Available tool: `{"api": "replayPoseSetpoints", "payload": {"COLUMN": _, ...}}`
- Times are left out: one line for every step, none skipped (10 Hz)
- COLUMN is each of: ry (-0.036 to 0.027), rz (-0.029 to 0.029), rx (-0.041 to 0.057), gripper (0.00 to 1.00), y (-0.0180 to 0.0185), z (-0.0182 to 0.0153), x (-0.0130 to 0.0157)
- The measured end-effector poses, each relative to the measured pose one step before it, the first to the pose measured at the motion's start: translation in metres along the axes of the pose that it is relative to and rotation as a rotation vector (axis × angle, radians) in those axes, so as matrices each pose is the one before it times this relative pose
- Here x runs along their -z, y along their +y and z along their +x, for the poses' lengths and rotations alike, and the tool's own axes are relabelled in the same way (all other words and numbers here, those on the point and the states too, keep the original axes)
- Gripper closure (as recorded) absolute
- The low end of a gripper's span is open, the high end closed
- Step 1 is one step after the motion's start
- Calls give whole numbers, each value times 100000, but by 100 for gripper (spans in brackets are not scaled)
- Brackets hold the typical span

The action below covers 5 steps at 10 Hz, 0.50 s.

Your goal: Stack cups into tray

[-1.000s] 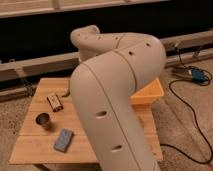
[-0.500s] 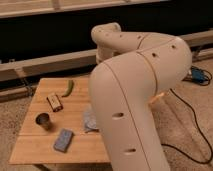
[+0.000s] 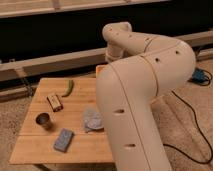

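Note:
One dark grey metal cup [image 3: 43, 120] stands upright near the left edge of the wooden table [image 3: 30, 147]. My big cream arm [image 3: 145, 95] fills the right half of the camera view and covers the right side of the table. The tray is hidden behind the arm. My gripper is out of view, shut, and nothing shows whether it holds anything.
On the table lie a green chilli [image 3: 68, 87], a small brown box [image 3: 55, 102], a blue-grey sponge [image 3: 63, 139] and a crumpled grey-blue bowl-like thing [image 3: 92, 120] right beside the arm. A black cable [image 3: 192, 117] and a blue object [image 3: 200, 75] lie on the carpet to the right.
The arm has swung to the right, uncovering the middle of the table with the chilli and the grey-blue thing. It now covers the orange tray that showed a second ago.

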Motion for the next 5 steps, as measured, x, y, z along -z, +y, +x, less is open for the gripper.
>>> {"api": "replayPoseSetpoints", "payload": {"ry": 336, "rz": -155, "rx": -1686, "gripper": 100, "y": -613, "z": 804, "x": -761}}
{"api": "replayPoseSetpoints", "payload": {"ry": 187, "rz": -25, "rx": -1472, "gripper": 100, "y": -643, "z": 532, "x": -465}}
{"api": "replayPoseSetpoints", "payload": {"ry": 395, "rz": -68, "rx": -1261, "gripper": 100, "y": -719, "z": 536, "x": -322}}
{"api": "replayPoseSetpoints", "payload": {"ry": 179, "rz": 46, "rx": -1187, "gripper": 99, "y": -717, "z": 478, "x": -158}}
{"api": "replayPoseSetpoints", "payload": {"ry": 492, "rz": -352, "rx": -839, "gripper": 93, "y": -465, "z": 414, "x": -263}}
